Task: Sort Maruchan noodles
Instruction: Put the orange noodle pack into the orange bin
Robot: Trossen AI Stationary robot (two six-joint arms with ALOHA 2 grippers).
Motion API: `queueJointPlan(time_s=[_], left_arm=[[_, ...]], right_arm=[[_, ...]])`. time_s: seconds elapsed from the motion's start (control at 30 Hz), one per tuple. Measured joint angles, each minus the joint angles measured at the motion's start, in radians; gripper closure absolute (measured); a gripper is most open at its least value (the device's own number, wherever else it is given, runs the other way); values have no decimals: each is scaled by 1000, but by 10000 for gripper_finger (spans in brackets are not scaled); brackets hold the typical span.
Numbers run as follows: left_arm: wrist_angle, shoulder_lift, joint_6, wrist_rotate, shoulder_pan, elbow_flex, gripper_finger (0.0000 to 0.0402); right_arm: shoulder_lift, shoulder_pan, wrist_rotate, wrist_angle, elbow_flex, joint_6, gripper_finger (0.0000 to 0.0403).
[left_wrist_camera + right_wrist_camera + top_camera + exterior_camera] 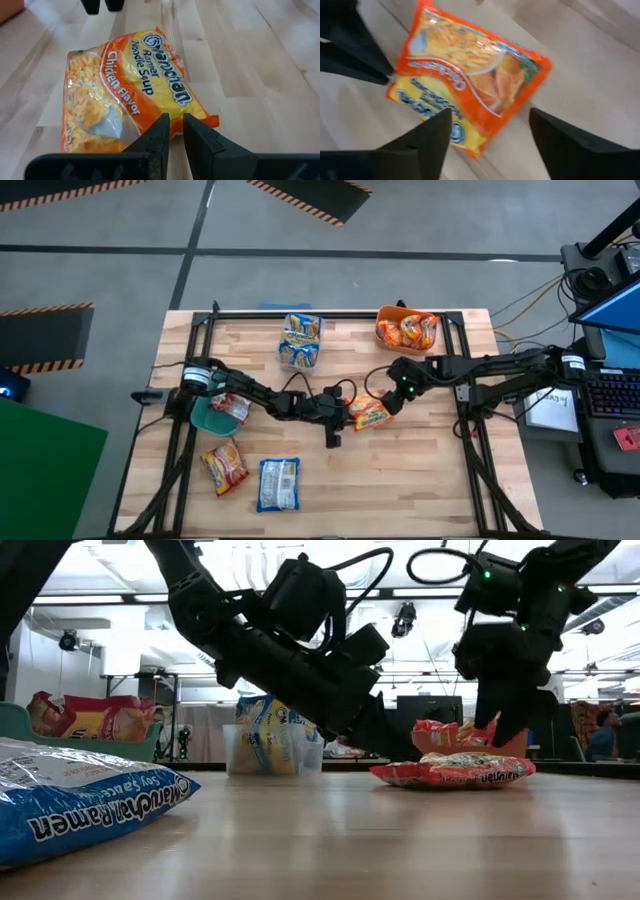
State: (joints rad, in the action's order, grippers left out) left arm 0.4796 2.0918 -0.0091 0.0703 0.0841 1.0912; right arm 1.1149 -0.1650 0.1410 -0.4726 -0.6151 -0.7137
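High view: orange bin [384,317] holds orange packets [408,332], perhaps 3.

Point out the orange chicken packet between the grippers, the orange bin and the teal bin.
Orange chicken packet [370,413]: high view, packet's middle.
Orange bin [383,315]: high view, its rim's corner.
Teal bin [203,420]: high view, its bare floor.

Two black jointed arms [270,400] with looping cables, green lights.

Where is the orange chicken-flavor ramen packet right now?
The chicken-flavor ramen packet lies flat on the table near its middle in the high view, between the left gripper and the open right gripper.
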Motion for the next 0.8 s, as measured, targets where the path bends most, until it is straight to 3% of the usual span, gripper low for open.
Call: queueJointPlan(time_s=[0.13, 0.3, 0.8], left_arm=[[15, 10, 0, 0, -1, 0, 365], [78, 59, -1, 1, -1, -1, 365], [63, 77, -27, 2, -5, -5, 365]], right_arm=[[0, -1, 2, 45, 58, -21, 109], [0, -1, 48, 215, 162, -75, 80], [0, -1, 71, 762, 378, -190, 74]])
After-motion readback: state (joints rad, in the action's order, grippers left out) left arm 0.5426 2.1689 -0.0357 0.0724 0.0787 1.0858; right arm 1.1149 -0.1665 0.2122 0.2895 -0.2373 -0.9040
